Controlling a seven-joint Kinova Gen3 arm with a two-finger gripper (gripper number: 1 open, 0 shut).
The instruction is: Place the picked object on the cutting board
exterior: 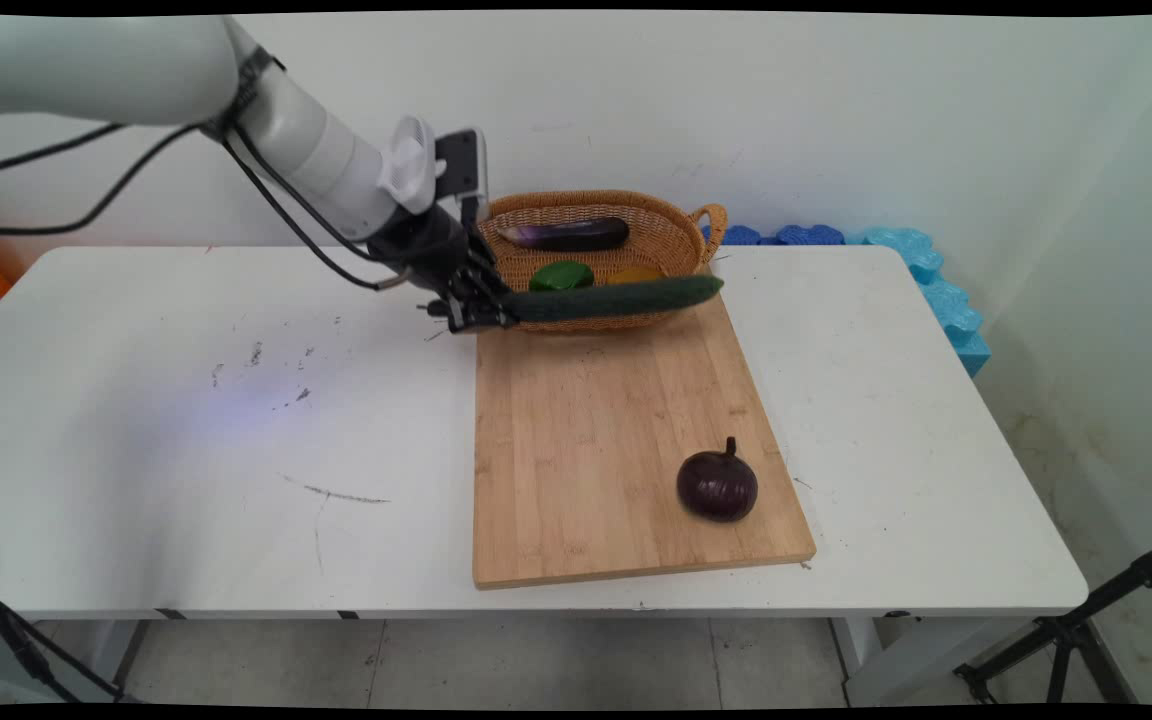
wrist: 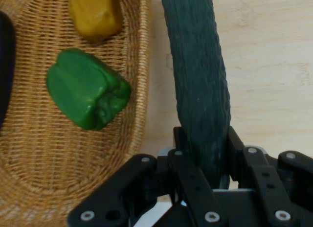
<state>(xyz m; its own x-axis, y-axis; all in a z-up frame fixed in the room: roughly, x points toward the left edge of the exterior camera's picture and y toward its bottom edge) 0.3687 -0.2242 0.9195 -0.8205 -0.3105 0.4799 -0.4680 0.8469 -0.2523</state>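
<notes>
- Surface [exterior: 186, 450]: white, scuffed at left of frame; bare there apart from marks.
- Hand [exterior: 484, 305], upper centre-left of the main view: its black fingers are clamped on one end of a long dark green cucumber [exterior: 616, 298]. In the hand view the hand [wrist: 203, 153] grips the cucumber [wrist: 198, 80] at its very tip, one finger on either side.
- Cucumber: held roughly level and off the board, stretching right across the front rim of the wicker basket [exterior: 676, 225]. Likely stiff and fairly heavy for an end grip; the bumpy skin should give some bite, but the long overhang may let it droop or twist. A hold nearer the middle would carry it better.
- Basket interior, hand view: green pepper [wrist: 88, 90] and a yellow piece [wrist: 95, 11] just beside it; main view also shows a long purple eggplant [exterior: 566, 235] towards the back.
- Wooden cutting board [exterior: 596, 430]: centre, touching the basket's front.
- Round dark purple vegetable with a stem [exterior: 717, 485]: lower right of the board, well apart from the hand.
</notes>
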